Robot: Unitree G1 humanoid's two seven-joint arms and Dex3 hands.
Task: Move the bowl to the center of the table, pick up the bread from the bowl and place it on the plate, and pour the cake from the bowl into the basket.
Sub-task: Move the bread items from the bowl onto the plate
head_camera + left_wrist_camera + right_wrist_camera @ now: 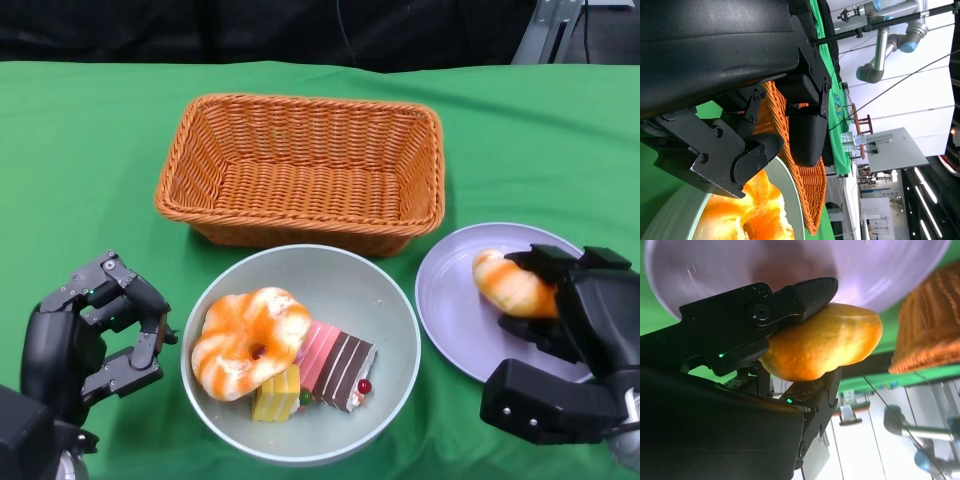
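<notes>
Right hand holds the bread over the plate; left hand waits empty beside the bowl.

The right hand point(560, 310) grips the bread point(512, 284) between its fingers point(805, 297), one above and one below the loaf, over the lilac plate point(450, 300) at the right of the tabletop point(80, 150); whether the bread touches the plate cannot be told. The left hand point(95, 330) holds nothing, its fingers point(807, 135) apart and loosely curled, just beside the pale green bowl point(395, 310). The bowl sits near the middle front, holding a round orange-and-white pastry point(245, 340) and cake slices point(330, 365). The wicker basket point(300, 170) stands just behind the bowl.
</notes>
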